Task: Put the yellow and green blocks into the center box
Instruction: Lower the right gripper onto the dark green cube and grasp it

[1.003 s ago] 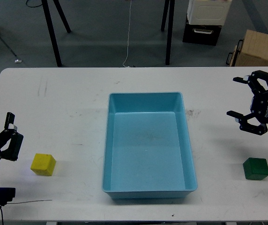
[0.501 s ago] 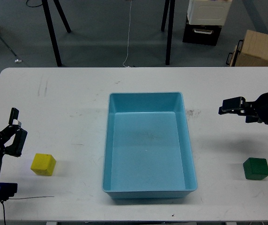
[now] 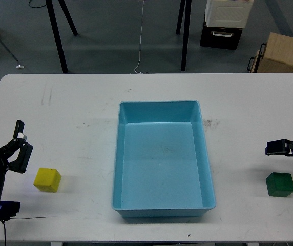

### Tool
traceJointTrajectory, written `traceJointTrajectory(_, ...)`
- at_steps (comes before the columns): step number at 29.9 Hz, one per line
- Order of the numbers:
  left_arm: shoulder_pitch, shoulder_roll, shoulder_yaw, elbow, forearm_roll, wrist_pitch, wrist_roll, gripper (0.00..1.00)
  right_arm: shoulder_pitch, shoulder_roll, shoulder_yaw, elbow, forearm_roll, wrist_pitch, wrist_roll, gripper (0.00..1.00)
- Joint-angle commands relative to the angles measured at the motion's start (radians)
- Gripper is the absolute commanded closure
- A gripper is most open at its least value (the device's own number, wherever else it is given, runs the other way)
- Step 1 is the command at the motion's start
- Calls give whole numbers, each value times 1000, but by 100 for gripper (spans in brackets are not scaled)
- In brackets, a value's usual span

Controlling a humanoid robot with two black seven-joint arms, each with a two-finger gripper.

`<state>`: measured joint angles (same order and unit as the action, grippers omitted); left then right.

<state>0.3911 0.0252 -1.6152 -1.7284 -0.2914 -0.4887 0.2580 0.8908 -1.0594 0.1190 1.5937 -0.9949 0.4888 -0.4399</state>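
The yellow block (image 3: 47, 180) sits on the white table at the front left. The green block (image 3: 280, 184) sits at the front right. The light-blue tray (image 3: 159, 104) lies in the middle of the table and holds nothing. My left gripper (image 3: 20, 146) is open and empty, just left of and slightly behind the yellow block. My right gripper (image 3: 275, 148) enters from the right edge, just behind the green block and apart from it. It is seen side-on, so its fingers cannot be told apart.
A brown cardboard box (image 3: 285, 54) and a black-and-white crate (image 3: 226, 23) stand on the floor beyond the table's far right. Stand legs (image 3: 58, 36) rise behind the table. A thin cable (image 3: 34, 218) lies near the front left edge.
My right gripper has turned from face-on and open to side-on, and has moved down and right to just behind the green block. My left gripper shifted slightly right. The blocks have not moved.
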Motion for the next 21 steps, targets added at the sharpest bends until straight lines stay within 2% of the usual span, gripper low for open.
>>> traceJointTrajectory(1, 0, 1, 0, 12, 0, 0, 1, 0, -36, 7, 2, 2, -5, 0, -2, 0)
traceJointTrajectory(11, 0, -2, 3, 21, 1, 0, 1, 0, -108, 59, 8, 6, -30, 0, 0, 1)
traceJointTrajectory(13, 0, -1, 1, 21, 1, 0, 1, 0, -115, 61, 11, 9, -51, 0, 0, 4)
traceJointTrajectory(15, 0, 1, 1, 23, 1, 0, 1, 0, -116, 61, 11, 17, -73, 0, -2, 22)
traceJointTrajectory(18, 0, 1, 1, 27, 1, 0, 1, 0, -122, 62, 10, 19, -94, 0, -2, 67)
traceJointTrajectory(20, 0, 1, 1, 27, 1, 0, 1, 0, -131, 70, 13, 19, -94, -10, -3, 80)
traceJointTrajectory(21, 0, -1, 1, 27, 1, 0, 0, 0, -131, 70, 13, 20, -94, -13, -2, 90)
